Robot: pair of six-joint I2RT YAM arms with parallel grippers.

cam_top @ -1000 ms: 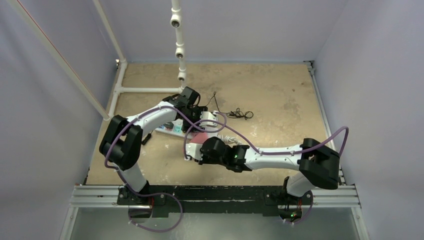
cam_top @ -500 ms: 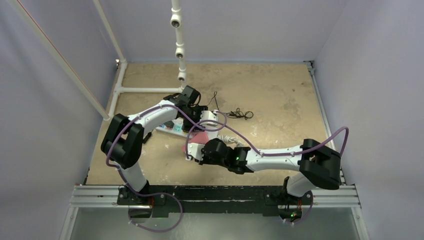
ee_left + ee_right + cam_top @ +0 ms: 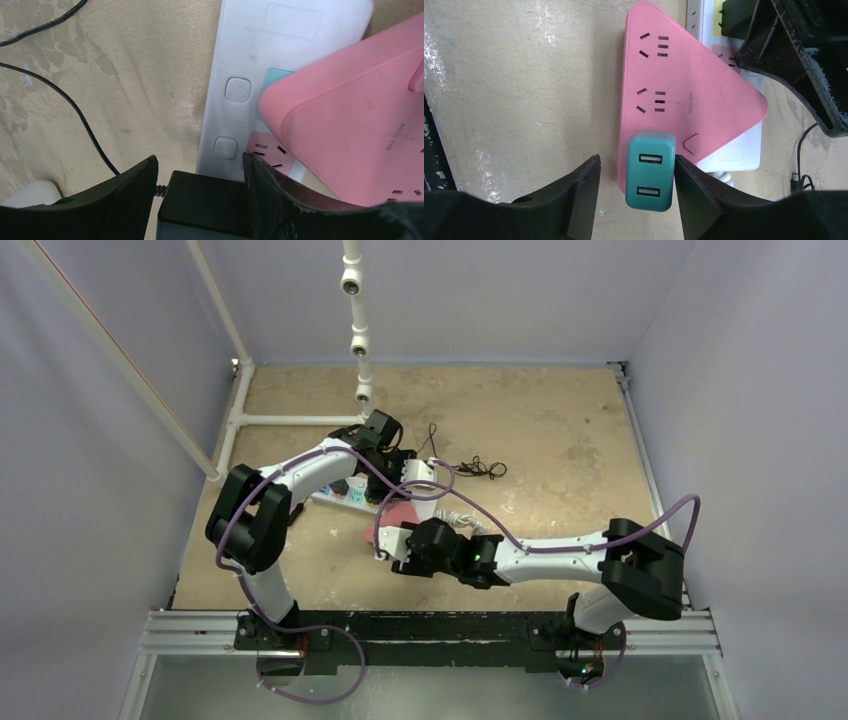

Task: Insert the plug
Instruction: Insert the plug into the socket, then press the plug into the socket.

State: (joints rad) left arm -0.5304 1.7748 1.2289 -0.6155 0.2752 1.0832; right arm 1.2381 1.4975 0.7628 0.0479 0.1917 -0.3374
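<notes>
Reaching leftward, right gripper (image 3: 636, 170) stands spread around teal charger (image 3: 650, 172); left gripper (image 3: 199, 165) straddles black adapter (image 3: 205, 205).

Item 1. Pink power strip (image 3: 345, 125): its top face is carrying one short line of small print, sitting at the right edge of the left wrist view and running slantwise; it is reading "MAX 2500W". In the right wrist view the same line is showing near the middle of the strip, too small to read.

Item 2. White power strip (image 3: 240, 45): its two square buttons (image 3: 237, 89) are showing faint marks that are not legible.
</notes>
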